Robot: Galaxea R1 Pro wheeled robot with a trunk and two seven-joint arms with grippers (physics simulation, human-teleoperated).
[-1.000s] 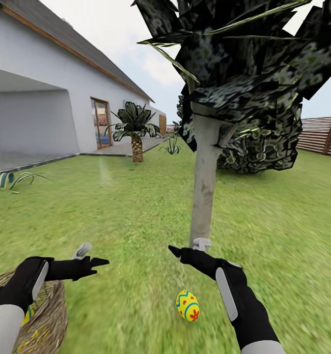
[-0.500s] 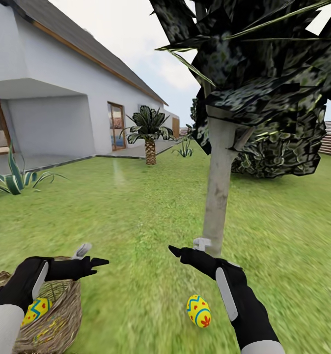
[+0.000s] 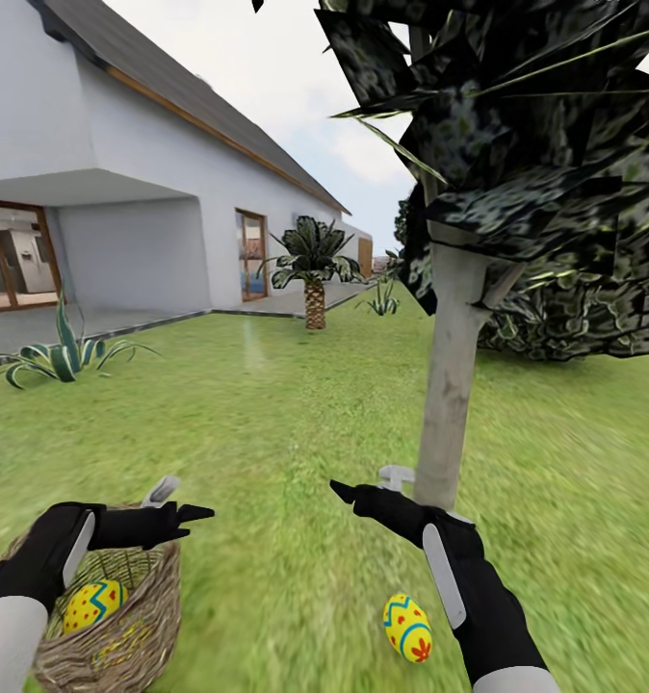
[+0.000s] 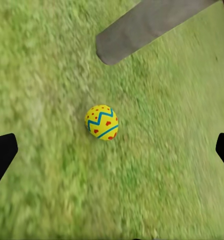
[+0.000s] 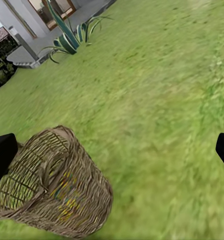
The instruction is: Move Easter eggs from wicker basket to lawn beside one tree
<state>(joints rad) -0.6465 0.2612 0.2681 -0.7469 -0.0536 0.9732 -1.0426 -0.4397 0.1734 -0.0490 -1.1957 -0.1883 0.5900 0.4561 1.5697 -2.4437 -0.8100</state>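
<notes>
The wicker basket (image 3: pixel 143 630) stands on the lawn (image 3: pixel 267 404) at the lower left, and one Easter egg (image 3: pixel 93 604) shows inside it. My left gripper (image 3: pixel 182 502) hovers open and empty high above the basket. Another Easter egg (image 3: pixel 408 628) lies on the grass close to the pale grey trunk of the tree (image 3: pixel 450 385). My right gripper (image 3: pixel 365 483) is open and empty in front of the trunk's foot, above that egg. The left wrist view looks at the same egg (image 4: pixel 103 122) on the grass beside the trunk (image 4: pixel 141 25). Through the right wrist view I see the basket (image 5: pixel 52 185).
A white house (image 3: pixel 122 221) with glass doors runs along the left. A spiky striped plant (image 3: pixel 64 351) grows by its patio, and a short palm (image 3: pixel 314 265) stands farther back. Dark shrubs (image 3: pixel 575 318) sit behind the tree. Open grass stretches between the basket and the tree.
The whole picture has slid to the right, so the camera has turned left. More of the basket and its egg now show. Both grippers hold the same open pose.
</notes>
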